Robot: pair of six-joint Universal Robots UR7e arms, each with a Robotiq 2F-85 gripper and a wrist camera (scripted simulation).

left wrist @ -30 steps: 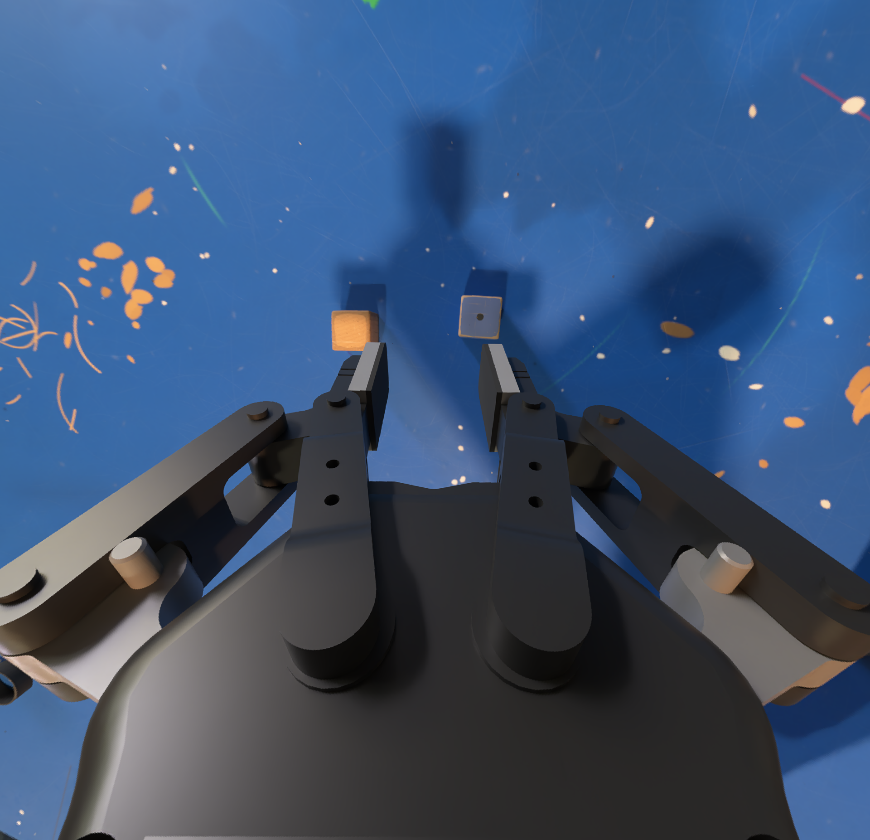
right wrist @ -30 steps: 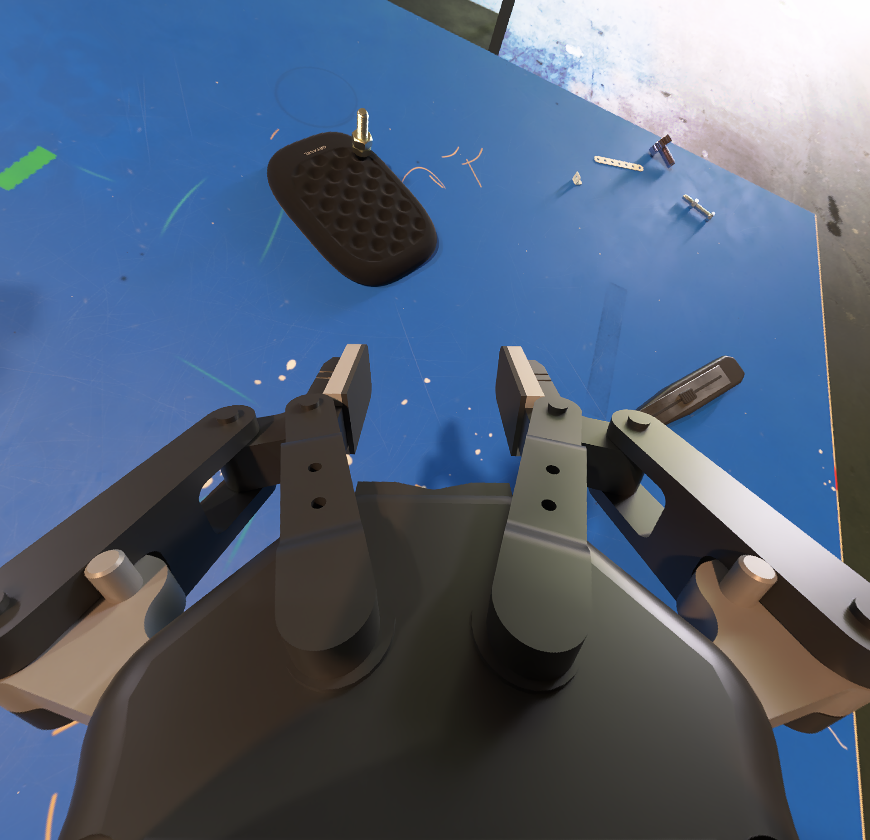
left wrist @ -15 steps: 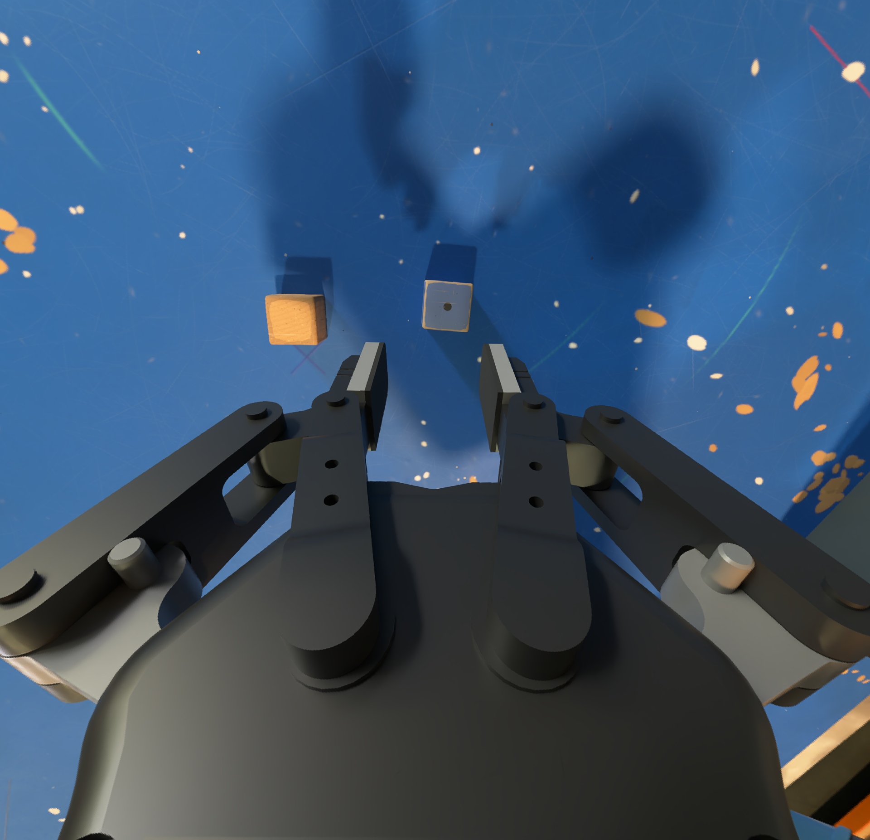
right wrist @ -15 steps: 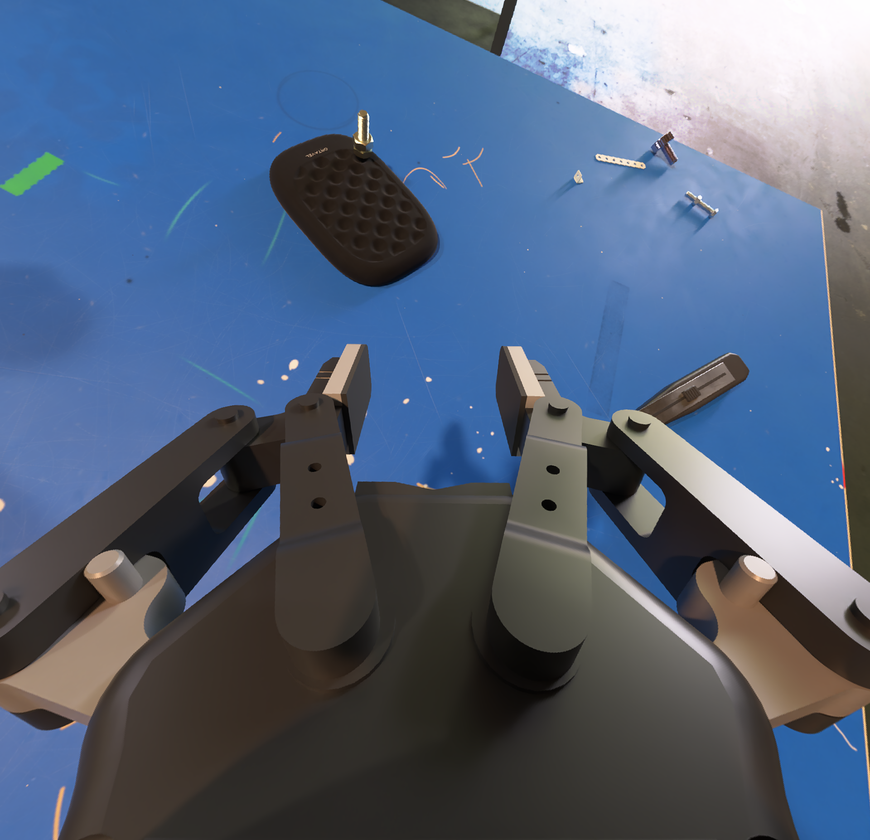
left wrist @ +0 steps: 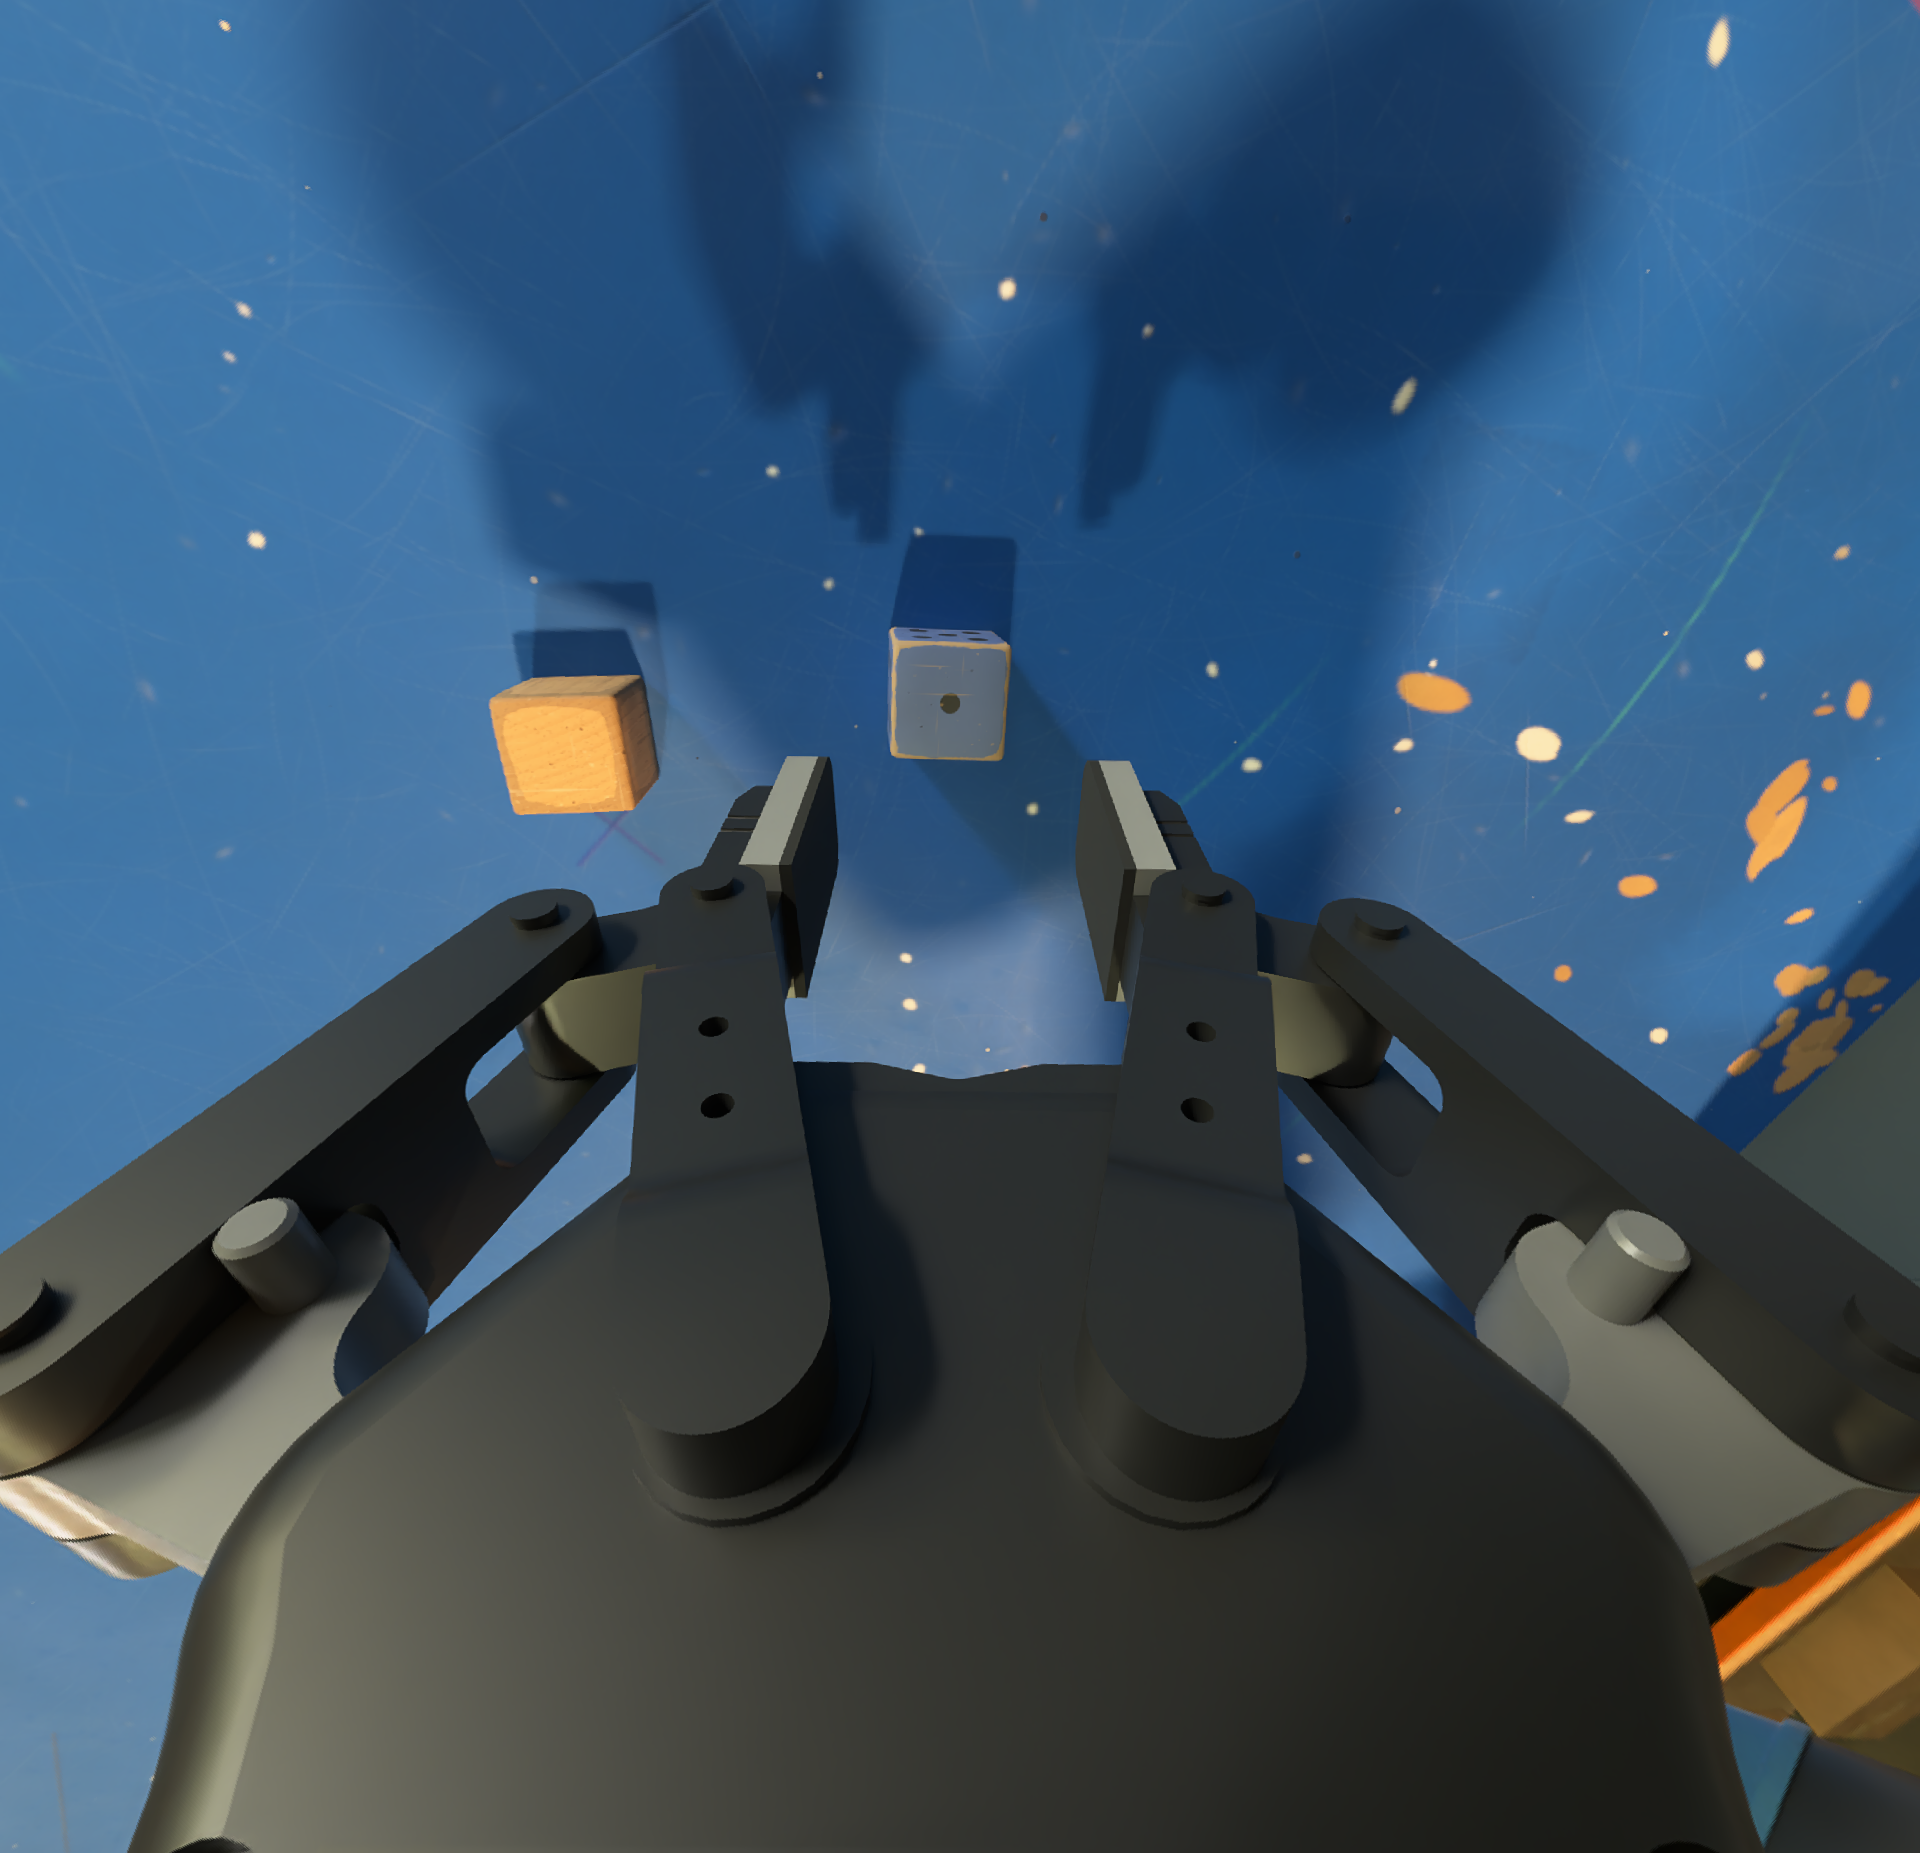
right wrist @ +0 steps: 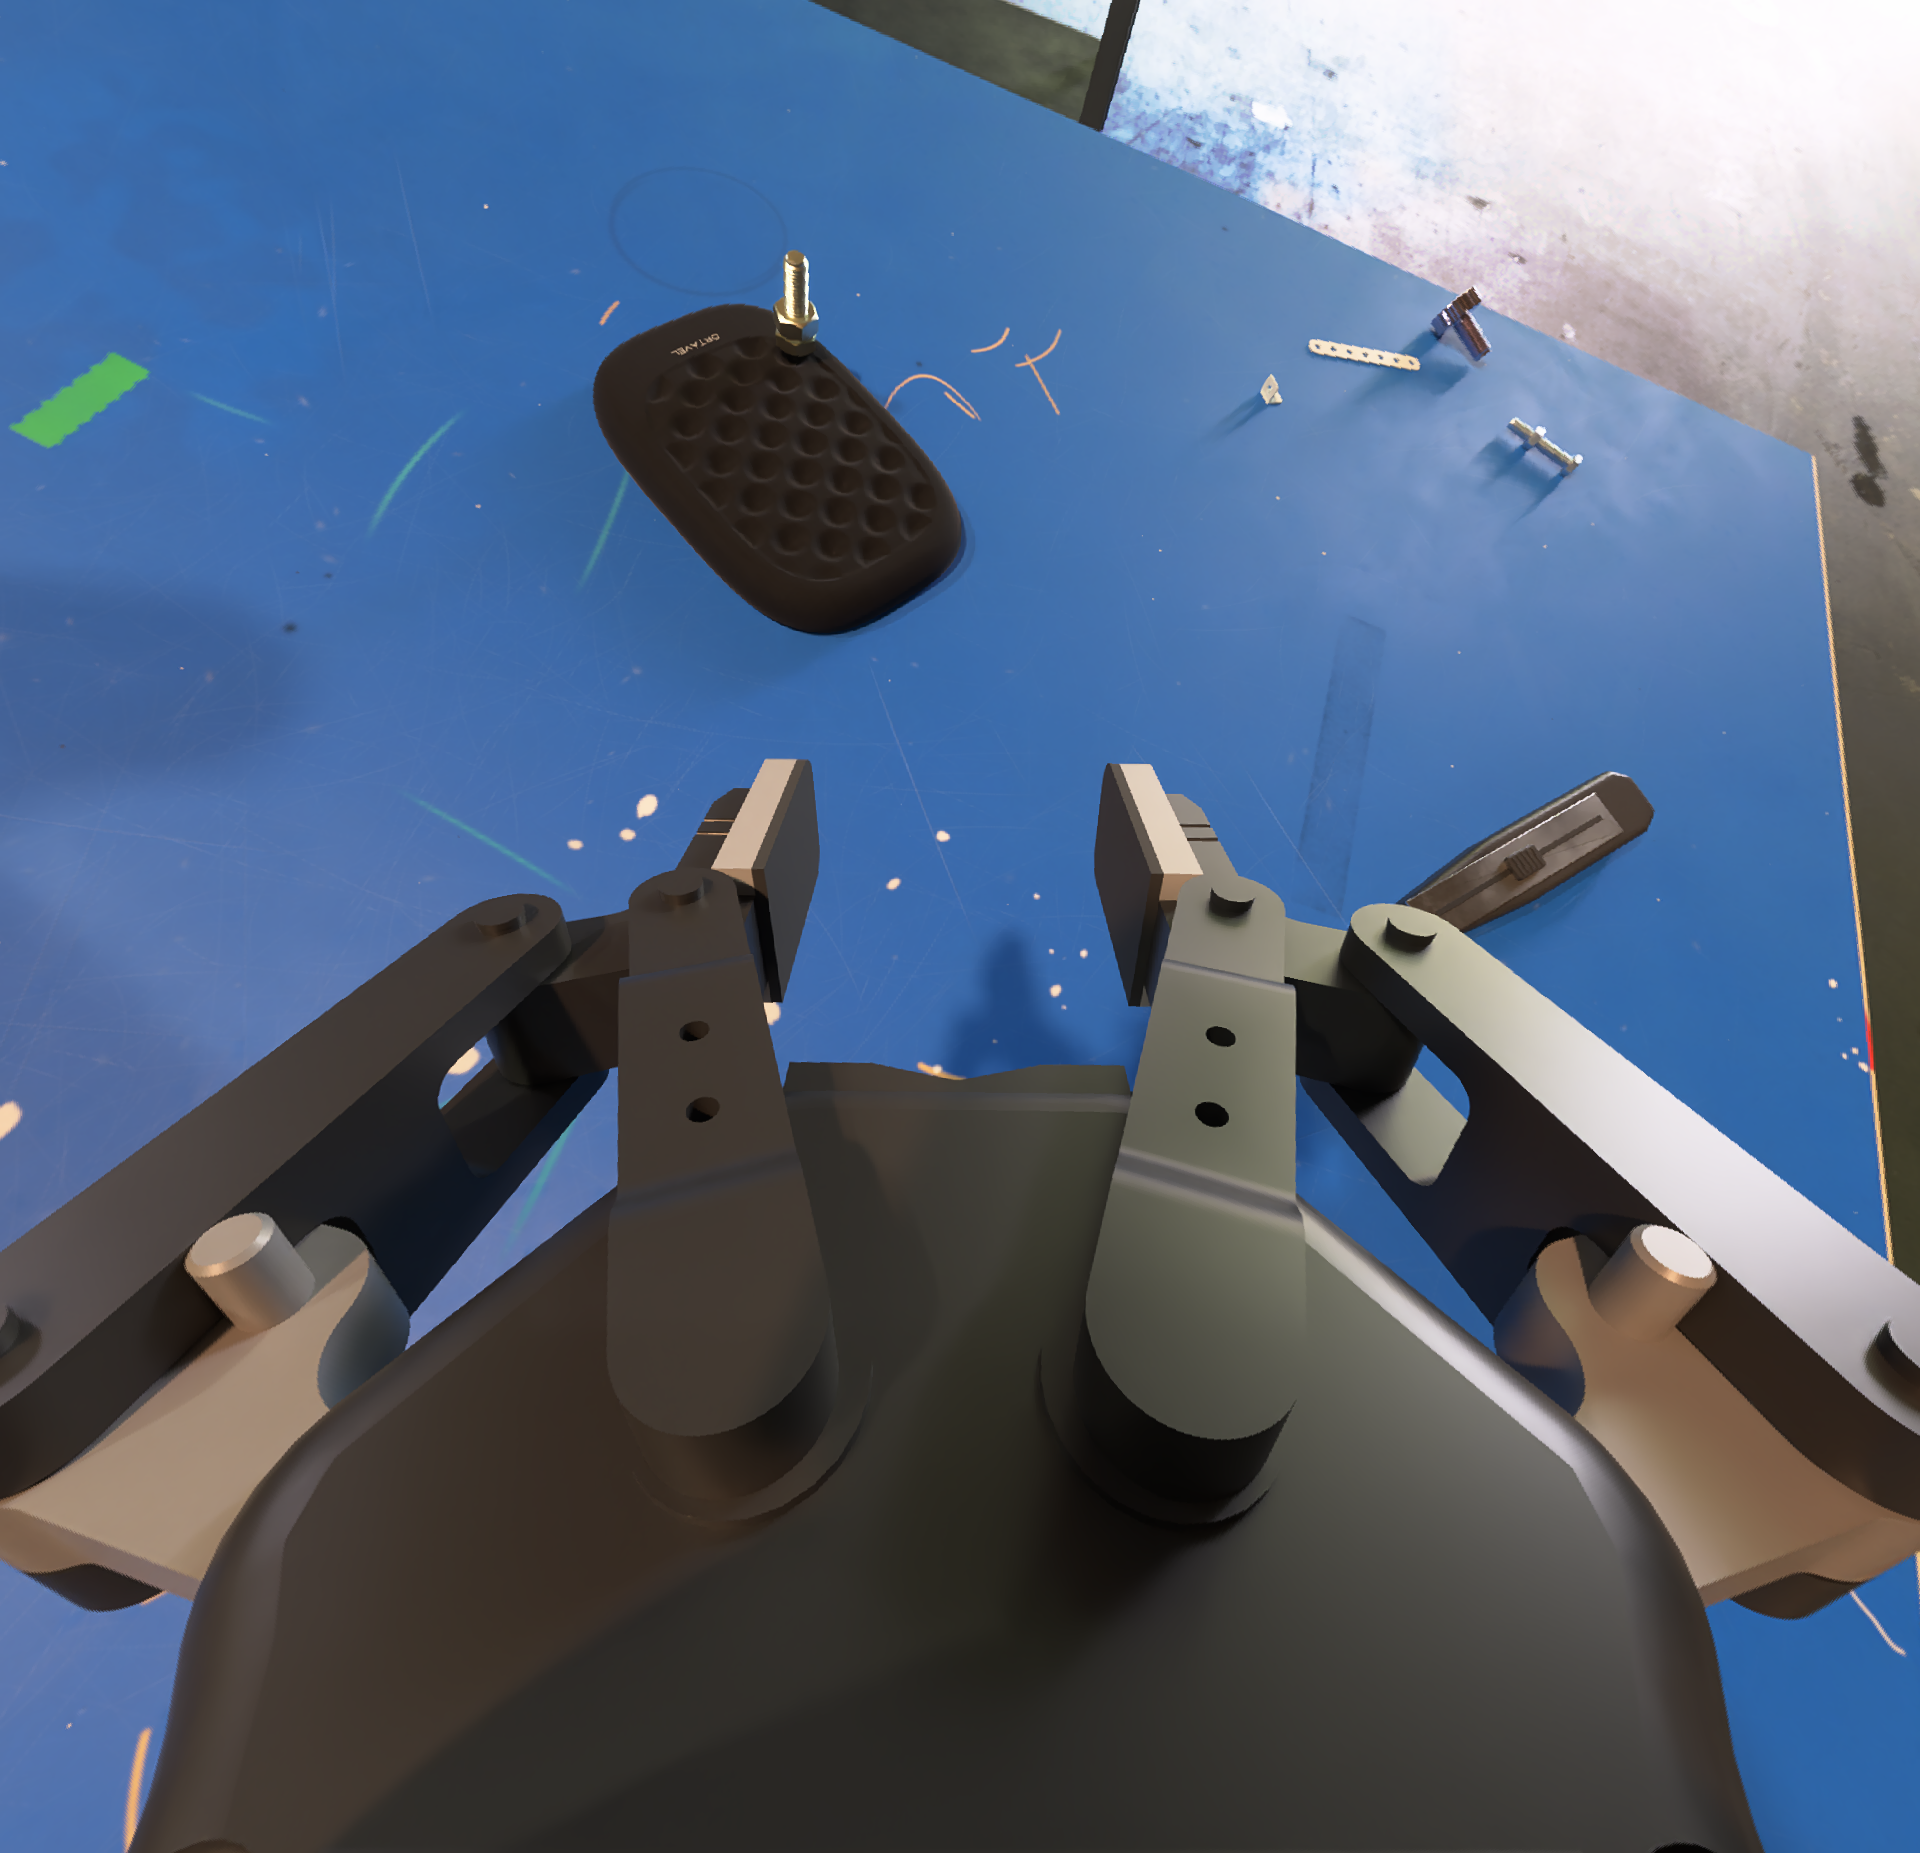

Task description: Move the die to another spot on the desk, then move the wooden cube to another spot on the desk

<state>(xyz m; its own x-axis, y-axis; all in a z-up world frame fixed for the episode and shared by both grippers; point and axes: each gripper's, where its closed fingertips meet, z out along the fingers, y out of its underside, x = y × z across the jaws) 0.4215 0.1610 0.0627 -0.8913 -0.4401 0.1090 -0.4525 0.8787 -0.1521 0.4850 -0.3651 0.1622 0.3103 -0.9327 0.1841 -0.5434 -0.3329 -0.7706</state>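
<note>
Blue desk (left wrist: 312,193) fills the left wrist view, scratched and paint-flecked, and nothing looks moved yet: by my read both jobs are still to do, die first, wooden cube after. Left gripper (left wrist: 956,816) sits low centre of the frame, jaws spread wide and holding nothing, its shadow thrown across the upper half of the desk. Over in the right wrist view, the right gripper (right wrist: 956,816) is parked just as wide and just as empty, with a black dimpled pad (right wrist: 779,473) in the upper middle and a dark-handled tool (right wrist: 1527,847) at the right edge, neither cube in sight. Now the small stuff: wooden cube (left wrist: 571,743) rests left of centre, outside the left fingertip and clear of it. Die (left wrist: 948,694), pale with one pip facing up at us, sits just above the gap between the jaws, lined up but not yet between them.
</note>
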